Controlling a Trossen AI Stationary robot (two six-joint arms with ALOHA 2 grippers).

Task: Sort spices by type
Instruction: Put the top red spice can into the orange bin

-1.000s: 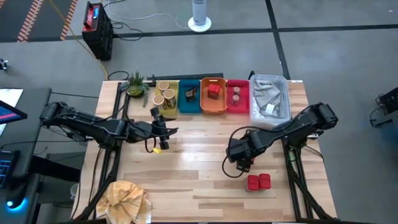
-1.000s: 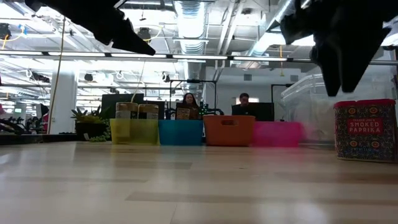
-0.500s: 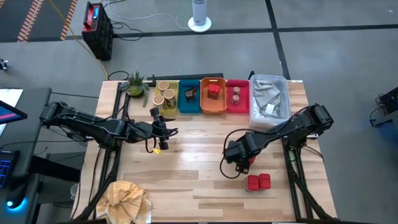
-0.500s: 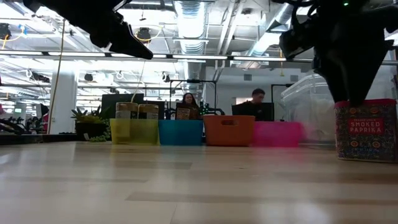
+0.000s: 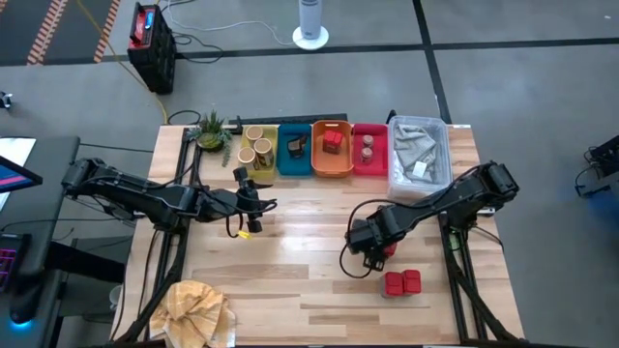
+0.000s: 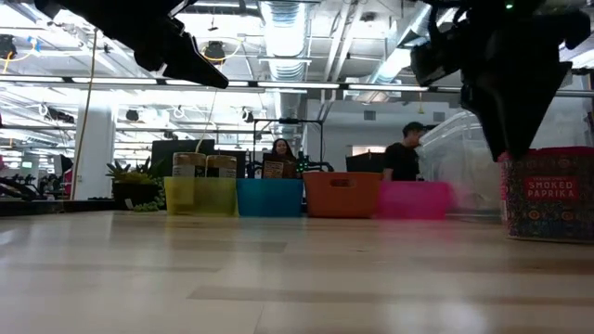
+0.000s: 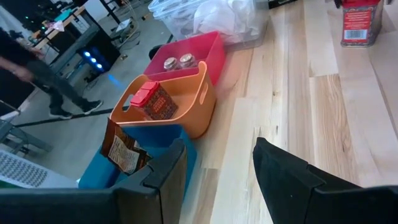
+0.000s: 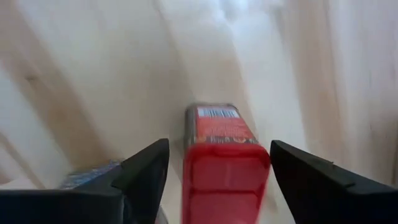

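The left gripper (image 5: 253,206) hovers with its fingers apart and nothing between them, over the wood in front of the yellow tray (image 5: 257,150) holding pale round tubs (image 5: 254,143). To its right a blue tray (image 5: 293,162) holds a dark-tan packet (image 5: 296,146), and an orange tray (image 5: 332,166) holds one red pack (image 5: 333,141). The right gripper (image 5: 379,253) straddles a red paprika pack (image 8: 225,149), fingers either side but apart from it. Two red packs (image 5: 402,282) stand just beside it.
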